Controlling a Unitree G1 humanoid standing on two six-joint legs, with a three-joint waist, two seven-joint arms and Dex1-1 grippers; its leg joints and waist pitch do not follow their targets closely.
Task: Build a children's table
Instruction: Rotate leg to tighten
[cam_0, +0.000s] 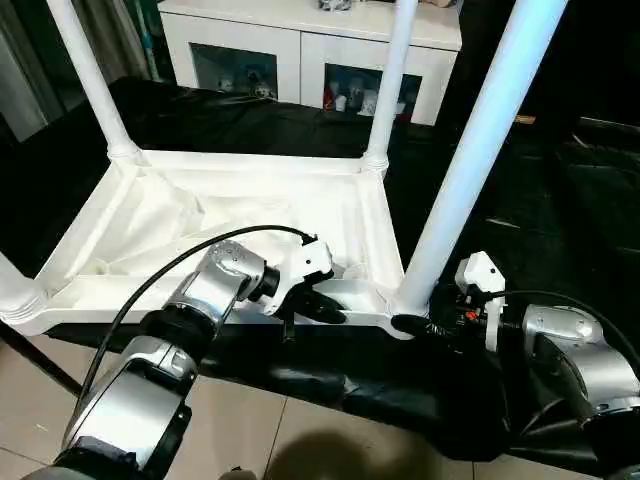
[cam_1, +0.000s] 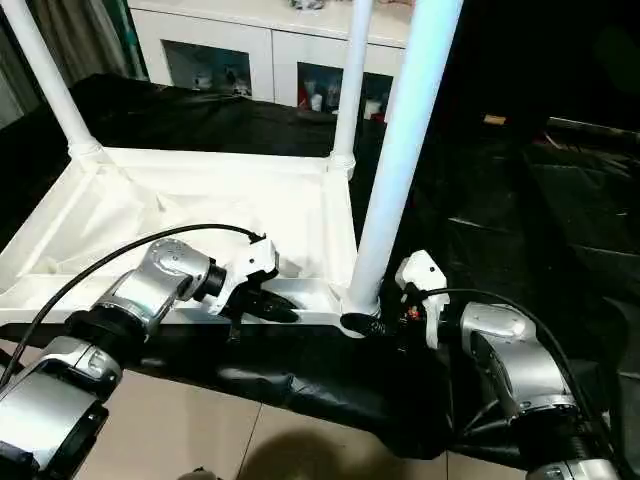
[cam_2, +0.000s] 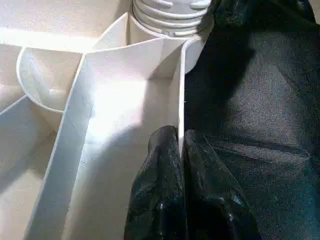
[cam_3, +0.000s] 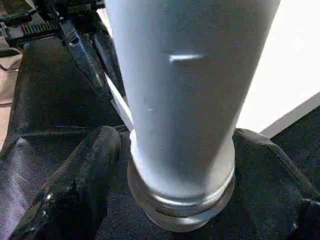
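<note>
Four legs stand in the inverted children's table (cam_0: 240, 215); left claw (cam_0: 322, 305) pinches its rim, right claw (cam_0: 425, 325) spread around one leg (cam_0: 480, 150).

Black-covered work table (cam_0: 560, 200) carries upturned children's table (cam_0: 250, 215), legs up.

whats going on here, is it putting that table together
Yes. A white children's table lies upside down on a black-covered work table, with legs standing up from its corner sockets. The left gripper is pinched shut on the tabletop's near rim. The right gripper sits at the base of the near right leg, a finger on each side of it, apparently not squeezing it.
</note>
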